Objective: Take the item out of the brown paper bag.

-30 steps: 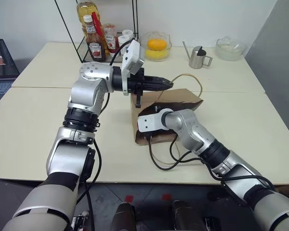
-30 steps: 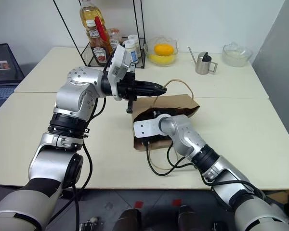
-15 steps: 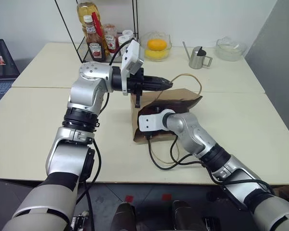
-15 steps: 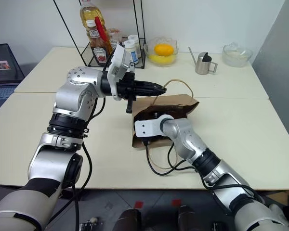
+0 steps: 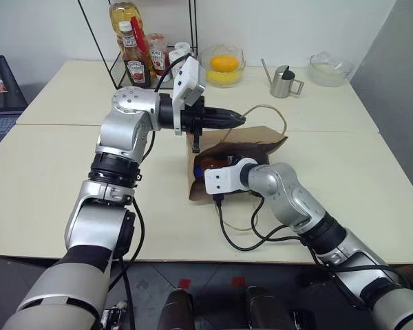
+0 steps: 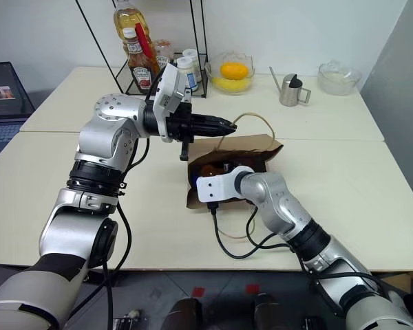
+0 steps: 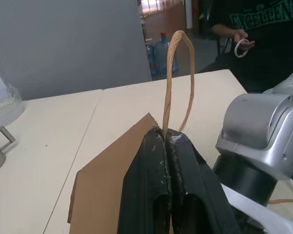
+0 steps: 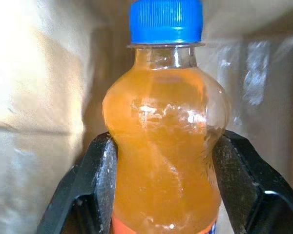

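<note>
Right gripper (image 8: pixel 161 161) clamps item (image 8: pixel 163 146) (wrist view), inside bag (image 5: pixel 251 141)

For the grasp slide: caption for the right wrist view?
Right gripper shut on the orange bottle with blue cap, inside the brown paper bag.
</note>
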You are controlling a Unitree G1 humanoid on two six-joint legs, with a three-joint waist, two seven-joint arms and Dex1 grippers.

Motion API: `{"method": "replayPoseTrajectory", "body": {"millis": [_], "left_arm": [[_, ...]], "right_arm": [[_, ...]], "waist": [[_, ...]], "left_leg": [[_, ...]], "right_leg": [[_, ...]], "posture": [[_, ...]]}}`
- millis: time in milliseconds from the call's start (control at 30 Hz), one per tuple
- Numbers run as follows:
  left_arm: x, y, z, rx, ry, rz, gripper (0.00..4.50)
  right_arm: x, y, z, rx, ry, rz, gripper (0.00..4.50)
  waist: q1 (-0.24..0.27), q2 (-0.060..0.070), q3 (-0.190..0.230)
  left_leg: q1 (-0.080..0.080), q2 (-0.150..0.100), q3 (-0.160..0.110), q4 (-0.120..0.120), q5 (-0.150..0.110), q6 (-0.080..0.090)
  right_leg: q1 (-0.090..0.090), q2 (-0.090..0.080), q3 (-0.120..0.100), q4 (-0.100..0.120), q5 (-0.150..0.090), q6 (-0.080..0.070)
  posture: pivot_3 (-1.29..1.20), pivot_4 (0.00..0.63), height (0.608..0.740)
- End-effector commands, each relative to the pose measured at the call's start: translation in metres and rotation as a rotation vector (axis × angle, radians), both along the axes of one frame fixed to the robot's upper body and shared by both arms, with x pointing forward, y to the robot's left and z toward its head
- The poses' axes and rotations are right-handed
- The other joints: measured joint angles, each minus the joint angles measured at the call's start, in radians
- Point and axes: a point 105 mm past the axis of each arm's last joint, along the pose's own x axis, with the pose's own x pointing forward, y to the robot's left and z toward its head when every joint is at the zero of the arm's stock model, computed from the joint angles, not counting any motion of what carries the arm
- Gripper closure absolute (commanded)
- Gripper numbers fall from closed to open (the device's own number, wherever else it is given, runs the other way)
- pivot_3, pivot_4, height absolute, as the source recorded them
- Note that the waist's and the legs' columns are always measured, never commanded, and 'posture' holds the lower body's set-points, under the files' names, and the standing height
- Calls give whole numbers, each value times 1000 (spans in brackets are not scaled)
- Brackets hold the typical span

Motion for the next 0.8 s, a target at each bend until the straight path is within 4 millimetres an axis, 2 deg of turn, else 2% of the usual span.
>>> {"method": "replayPoseTrajectory", "body": {"millis": [33,300,800], "left_arm": [[-3,-3,17,-15,-69,-7,4500],[-2,-4,19,-18,-73,-8,4500],[0,-5,16,-11,-73,-8,4500]], "right_arm": [[-10,-1,27,75,-52,26,2078],[-17,-11,32,109,-54,17,2089],[-49,-30,51,263,-54,82,2089]], "waist": [[1,0,0],[1,0,0],[1,0,0]], "left_leg": [[0,0,0,0,0,0],[-1,0,0,-1,0,0],[-1,0,0,-2,0,0]], "right_leg": [[0,0,0,0,0,0],[0,0,0,-2,0,0],[0,0,0,-3,0,0]], "posture": [[0,150,740],[0,150,740],[0,150,740]]}}
